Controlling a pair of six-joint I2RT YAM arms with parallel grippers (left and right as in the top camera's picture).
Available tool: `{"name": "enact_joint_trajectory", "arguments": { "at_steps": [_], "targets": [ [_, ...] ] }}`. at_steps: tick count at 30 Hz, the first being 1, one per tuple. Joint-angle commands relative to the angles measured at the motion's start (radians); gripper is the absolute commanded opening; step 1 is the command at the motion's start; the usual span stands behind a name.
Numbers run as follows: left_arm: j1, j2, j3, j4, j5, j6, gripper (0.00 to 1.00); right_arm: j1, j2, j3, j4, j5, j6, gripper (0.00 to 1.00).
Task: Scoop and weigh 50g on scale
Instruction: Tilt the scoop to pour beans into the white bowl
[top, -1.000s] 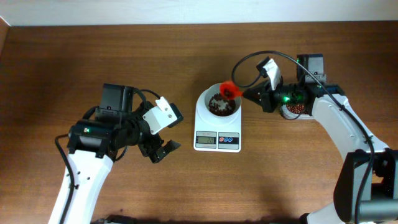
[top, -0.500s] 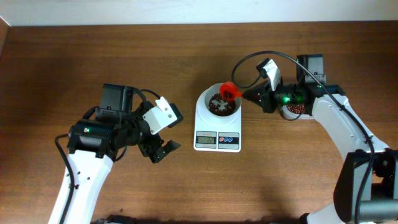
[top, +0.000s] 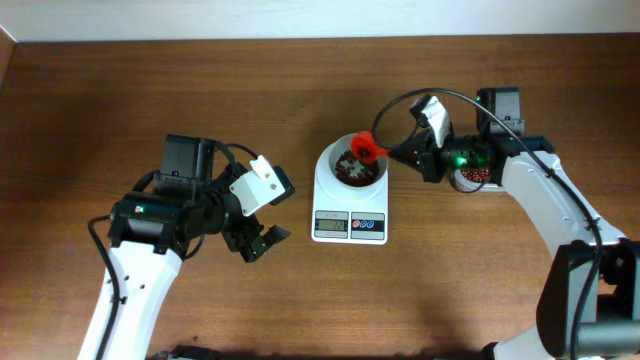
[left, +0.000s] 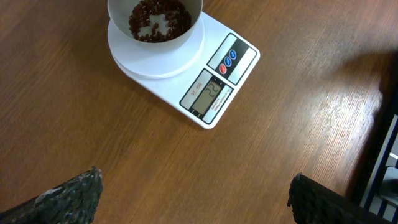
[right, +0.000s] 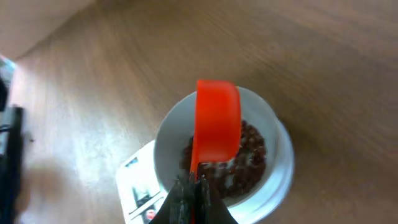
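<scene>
Has edged the red scoop (top: 364, 148) slightly inward over the white bowl (top: 326, 160) since a second ago, handle pinched in the right tool (right: 191, 186), tipped so beans (left: 155, 15) fall inside. Keeps the scale (top: 349, 226) mid-desk (top: 200, 100) beneath the bowl for a live reading; holds the left tool (top: 262, 240) spread wide, parked aside.

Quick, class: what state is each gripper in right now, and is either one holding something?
Left gripper: open, holding nothing.
Right gripper: closed on the handle of the red scoop.
</scene>
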Motion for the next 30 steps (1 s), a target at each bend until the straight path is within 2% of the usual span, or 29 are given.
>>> {"name": "enact_joint_trajectory", "arguments": {
  "at_steps": [1,3,6,8,11,14,16,17,19,21,23,29,30],
  "targets": [
    [0.005,-0.011,0.019,0.001,0.003,0.006,0.99,-0.004,0.007,0.000,-0.036,-0.079,-0.056,0.04],
    [0.005,-0.011,0.019,0.001,0.003,0.006,0.99,-0.004,0.007,0.000,-0.050,-0.137,-0.150,0.04],
    [0.005,-0.011,0.019,0.001,0.003,0.006,0.99,-0.004,0.007,0.000,-0.016,0.012,-0.050,0.04],
    [0.005,-0.011,0.019,0.001,0.003,0.006,0.99,-0.004,0.007,0.000,-0.053,-0.085,-0.120,0.04],
    [0.005,-0.011,0.019,0.001,0.003,0.006,0.99,-0.004,0.007,0.000,-0.031,-0.007,-0.111,0.04],
    [0.005,-0.011,0.019,0.001,0.003,0.006,0.99,-0.004,0.007,0.000,-0.040,-0.090,-0.150,0.04],
    [0.005,-0.011,0.019,0.001,0.003,0.006,0.99,-0.004,0.007,0.000,-0.011,-0.013,-0.127,0.04],
    [0.005,-0.011,0.019,0.001,0.003,0.006,0.99,-0.004,0.007,0.000,-0.020,-0.028,-0.109,0.04],
    [0.005,-0.011,0.019,0.001,0.003,0.006,0.99,-0.004,0.007,0.000,-0.060,-0.188,-0.211,0.04],
    [0.005,-0.011,0.019,0.001,0.003,0.006,0.99,-0.004,0.007,0.000,-0.010,-0.105,-0.219,0.04],
    [0.005,-0.011,0.019,0.001,0.003,0.006,0.99,-0.004,0.007,0.000,-0.001,-0.053,-0.152,0.04],
    [0.005,-0.011,0.019,0.001,0.003,0.006,0.99,-0.004,0.007,0.000,0.009,-0.105,-0.274,0.04],
    [0.005,-0.011,0.019,0.001,0.003,0.006,0.99,-0.004,0.007,0.000,0.010,-0.105,-0.335,0.04]
  ]
}}
